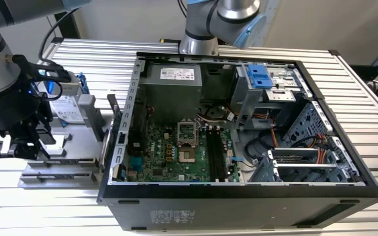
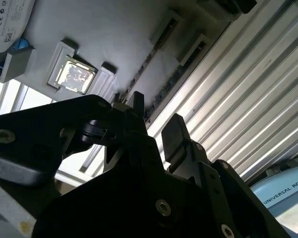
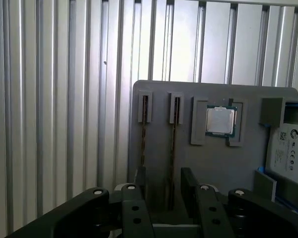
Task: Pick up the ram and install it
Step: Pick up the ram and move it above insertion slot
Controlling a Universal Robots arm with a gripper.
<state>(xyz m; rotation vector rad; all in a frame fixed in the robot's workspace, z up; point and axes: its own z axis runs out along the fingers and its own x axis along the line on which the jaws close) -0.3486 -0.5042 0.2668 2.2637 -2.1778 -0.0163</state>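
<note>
Ram (image 3: 174, 144) in gray fixture (image 3: 213, 168), tool (image 3: 164, 173) spread near it, exterior view adds computer case (image 1: 241, 206)

Second stick (image 3: 143, 144) stands close beside ram (image 3: 172, 148), narrow gap between.

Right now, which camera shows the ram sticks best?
The first wrist view: both ram sticks stand plainly in the grey holder. Second wrist view: slantwise beyond the gripper. Exterior view: the arm fronts the holder.
</note>
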